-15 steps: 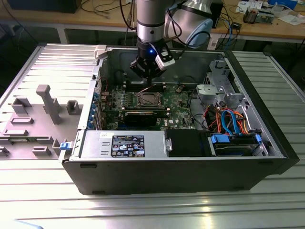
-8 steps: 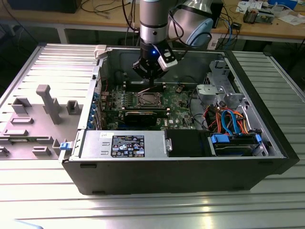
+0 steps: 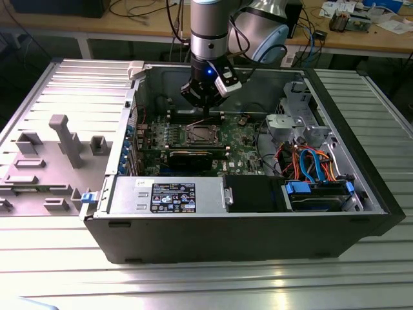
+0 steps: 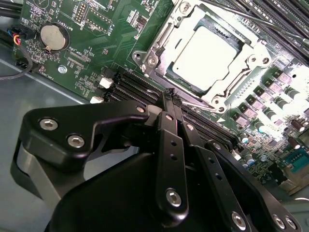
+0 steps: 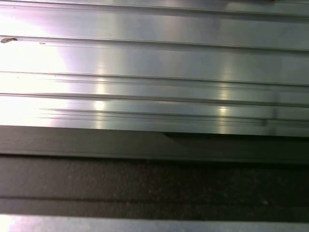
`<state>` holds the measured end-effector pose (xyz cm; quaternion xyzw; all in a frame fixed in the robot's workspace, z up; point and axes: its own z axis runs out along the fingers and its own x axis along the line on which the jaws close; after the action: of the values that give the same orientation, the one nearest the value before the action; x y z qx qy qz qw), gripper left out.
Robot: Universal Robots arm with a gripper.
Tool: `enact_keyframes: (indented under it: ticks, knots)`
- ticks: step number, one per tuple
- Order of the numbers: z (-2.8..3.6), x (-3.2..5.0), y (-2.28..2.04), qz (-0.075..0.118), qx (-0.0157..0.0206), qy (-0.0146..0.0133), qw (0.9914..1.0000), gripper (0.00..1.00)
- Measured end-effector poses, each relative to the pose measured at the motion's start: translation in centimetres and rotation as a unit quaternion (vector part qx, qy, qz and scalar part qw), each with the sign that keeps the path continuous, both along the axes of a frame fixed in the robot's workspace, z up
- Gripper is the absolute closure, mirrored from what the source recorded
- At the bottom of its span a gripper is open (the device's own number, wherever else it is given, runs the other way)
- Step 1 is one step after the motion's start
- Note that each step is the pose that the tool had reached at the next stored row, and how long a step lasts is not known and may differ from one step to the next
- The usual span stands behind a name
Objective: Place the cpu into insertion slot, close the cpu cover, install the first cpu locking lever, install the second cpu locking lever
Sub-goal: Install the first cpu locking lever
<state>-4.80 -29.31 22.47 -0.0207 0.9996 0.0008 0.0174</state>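
Observation:
The cpu (image 4: 206,52), a pale square chip, lies flat in the insertion slot (image 3: 189,139) on the green motherboard. The cpu cover (image 4: 166,36), a silvery frame, lies down around the chip, whose top shows through the cut-out. A thin metal lever rod (image 4: 270,29) runs along one side of the socket; I cannot tell whether it is latched. My gripper (image 4: 169,95) hangs just above the board beside the socket, over the long black slots, fingers pressed together with nothing between them. In the exterior view the gripper (image 3: 205,111) hangs behind the socket.
The open computer case (image 3: 361,194) walls in the board. A power supply box (image 3: 174,194) stands at the front, a drive cage with orange and blue cables (image 3: 310,161) at the exterior view's right. A grey plastic fixture (image 3: 64,139) lies outside to its left. A coin battery (image 4: 53,36) sits nearby.

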Motion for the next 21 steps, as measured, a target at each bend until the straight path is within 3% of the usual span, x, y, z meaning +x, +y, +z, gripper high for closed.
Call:
enact_keyframes:
  ticks: [9, 11, 21]
  knots:
    - [-0.01, 0.0, 0.0, 0.0, 0.0, 0.0, 1.0, 0.89]
    - [-0.21, 0.39, 0.0, 0.0, -0.0012, 0.0, 1.0, 0.89]
    - [-0.63, 0.42, 0.0, 0.0, -0.0012, -0.0003, 1.0, 0.89]
